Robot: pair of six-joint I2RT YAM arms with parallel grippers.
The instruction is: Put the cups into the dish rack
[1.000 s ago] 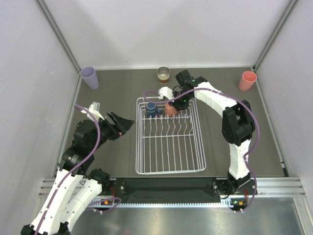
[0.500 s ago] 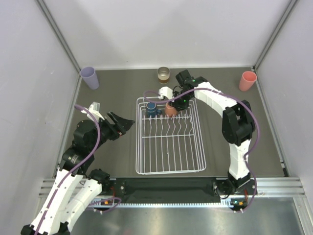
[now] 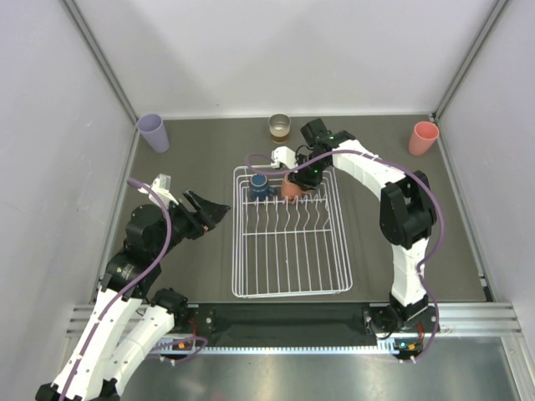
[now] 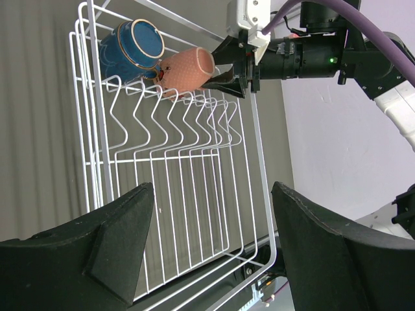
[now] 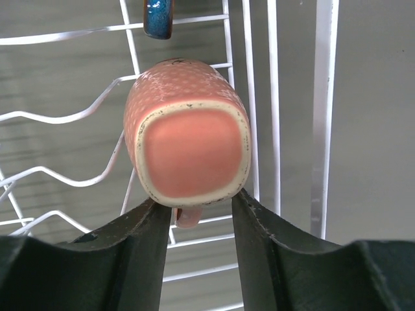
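My right gripper (image 3: 298, 178) is opening at the base of the terracotta-orange mug (image 5: 191, 146), which lies on its side over the tines at the far end of the white wire dish rack (image 3: 236, 251). The dark blue mug (image 3: 259, 185) lies in the rack just left of it; both show in the left wrist view, the blue mug (image 4: 137, 42) and the orange mug (image 4: 187, 68). My left gripper (image 3: 219, 209) is open and empty left of the rack. The lavender tumbler (image 3: 153, 132), the brownish cup (image 3: 279, 127) and the pink tumbler (image 3: 424, 138) stand on the table.
White walls close in the dark table on three sides. The lavender tumbler is in the far left corner and the pink one in the far right corner. The brownish cup stands just behind the rack's far edge, close to my right wrist.
The orange mug has shifted very slightly in the rack, and my right gripper has started to open. The left arm has not moved.
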